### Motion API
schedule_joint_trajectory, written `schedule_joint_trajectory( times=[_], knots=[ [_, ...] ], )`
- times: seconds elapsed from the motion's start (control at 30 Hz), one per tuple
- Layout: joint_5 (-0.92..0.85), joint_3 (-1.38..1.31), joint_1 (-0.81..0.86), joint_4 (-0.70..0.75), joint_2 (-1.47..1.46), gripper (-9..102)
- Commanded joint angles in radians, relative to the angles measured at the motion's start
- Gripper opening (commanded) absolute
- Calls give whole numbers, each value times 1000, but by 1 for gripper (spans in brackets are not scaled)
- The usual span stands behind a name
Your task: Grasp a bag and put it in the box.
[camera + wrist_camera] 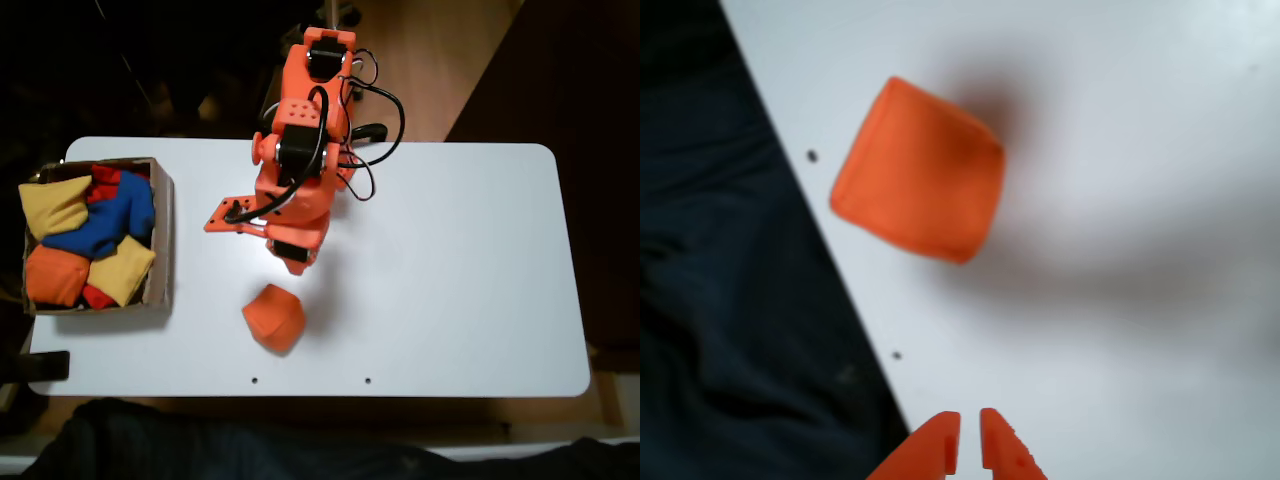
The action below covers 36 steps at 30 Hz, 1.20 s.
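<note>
While bag (918,170) lies free | fingers (945,452) nearly closed, apart

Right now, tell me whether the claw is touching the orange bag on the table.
Apart. In the wrist view, bare white table separates the claw tips at the bottom edge from the orange bag farther up.

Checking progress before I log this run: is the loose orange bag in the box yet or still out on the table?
Out. The orange bag lies on the white table, apart from the box.
</note>
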Motion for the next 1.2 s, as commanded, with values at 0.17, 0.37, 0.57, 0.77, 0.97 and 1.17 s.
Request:
schedule_joint_trajectory(
  times=[0.17, 0.37, 0.57, 0.77, 0.97, 1.17],
  knots=[
    [-2, -155, 9, 51, -106, 10],
    [12, -184, 23, 54, -166, 19],
    [20, -186, 51, 41, -222, 31],
    [44, -187, 64, 40, -270, 47],
    [64, -187, 72, 38, -316, 55],
    [71, -187, 80, 29, -360, 61]
  ],
)
